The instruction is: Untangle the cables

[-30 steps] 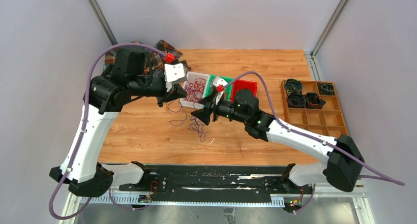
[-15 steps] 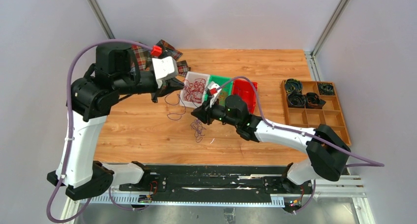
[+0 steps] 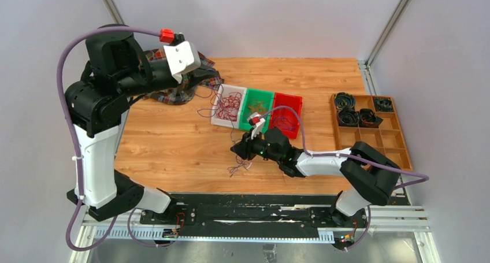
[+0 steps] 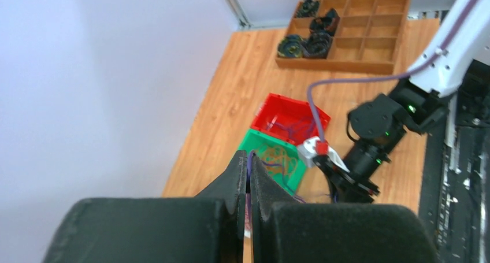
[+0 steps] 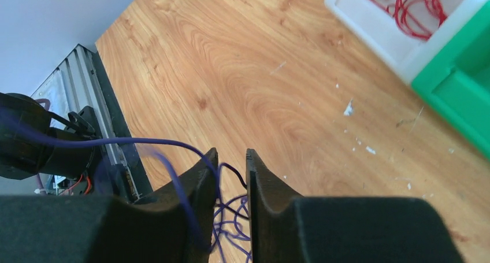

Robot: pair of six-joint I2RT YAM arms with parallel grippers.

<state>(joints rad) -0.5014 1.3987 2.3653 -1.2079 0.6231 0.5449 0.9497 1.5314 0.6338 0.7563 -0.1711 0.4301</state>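
**Drawing the purple strand out of the knot**

The left gripper (image 4: 248,162), raised at the far-left corner above a crumpled plaid cloth (image 3: 173,88), has its jaws pressed together on a thin purple cable (image 4: 250,154). The right gripper (image 5: 232,158) sits low near the front of the wooden table (image 3: 173,147), jaws partly open above the loose purple bunch (image 3: 236,167) lying there. Red wires (image 5: 416,0) rest in the white plastic bin (image 5: 375,26). From here, I'd have the right anchor the bunch firmly while the left draws slowly, easing off if loops tighten.
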